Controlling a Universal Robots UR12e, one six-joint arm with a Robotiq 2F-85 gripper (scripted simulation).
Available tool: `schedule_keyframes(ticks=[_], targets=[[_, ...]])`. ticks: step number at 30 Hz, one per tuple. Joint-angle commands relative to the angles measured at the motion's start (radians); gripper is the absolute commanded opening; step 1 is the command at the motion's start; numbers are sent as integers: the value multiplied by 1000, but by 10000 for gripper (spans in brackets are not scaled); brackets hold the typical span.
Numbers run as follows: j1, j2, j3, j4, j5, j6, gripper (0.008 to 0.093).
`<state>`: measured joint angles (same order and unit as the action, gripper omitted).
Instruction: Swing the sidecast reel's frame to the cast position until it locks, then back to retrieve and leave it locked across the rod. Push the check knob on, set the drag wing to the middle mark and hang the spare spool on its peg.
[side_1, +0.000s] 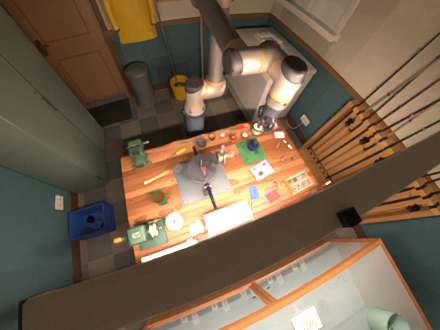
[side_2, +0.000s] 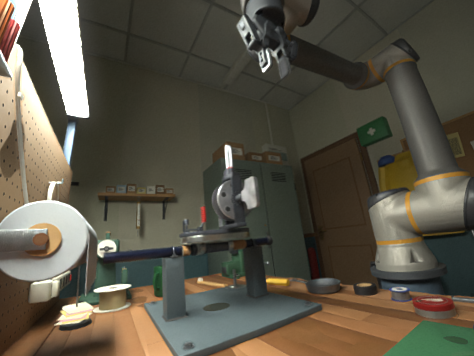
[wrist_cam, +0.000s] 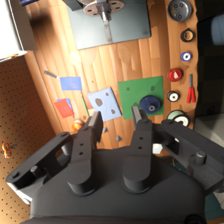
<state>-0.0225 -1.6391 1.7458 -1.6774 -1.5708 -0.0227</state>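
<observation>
The sidecast reel (wrist_cam: 100, 6) is cut off at the top edge of the wrist camera's picture; from the bench level it (side_2: 231, 199) stands on a rod clamped in a grey stand on a grey base plate (side_1: 201, 181). A white wing-shaped knob (side_2: 249, 192) sits on the reel's face, and a red post (side_2: 203, 214) stands by it. The dark blue spare spool (wrist_cam: 150, 104) lies on a green mat (wrist_cam: 140, 96) at the bench's right end. My gripper (side_2: 270, 56) hangs high above the bench over that mat, partly open and empty.
A round grey tray (wrist_cam: 179, 9), tape rolls, a red disc (wrist_cam: 174, 74), red pliers (wrist_cam: 191, 91) and line spools line the bench's edge by the arm's base. Blue and red cards lie left of the mat. A pegboard (wrist_cam: 19, 114) and a big white roll (side_2: 47, 245) flank the bench.
</observation>
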Motion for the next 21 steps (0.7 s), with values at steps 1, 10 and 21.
schedule_keyframes(ticks=[1,10,21], targets=[[-1,0,-1,0,0,0,440],[1,1,-2,5,-4,-5,440],[16,17,-10,55,-49,-62,440]])
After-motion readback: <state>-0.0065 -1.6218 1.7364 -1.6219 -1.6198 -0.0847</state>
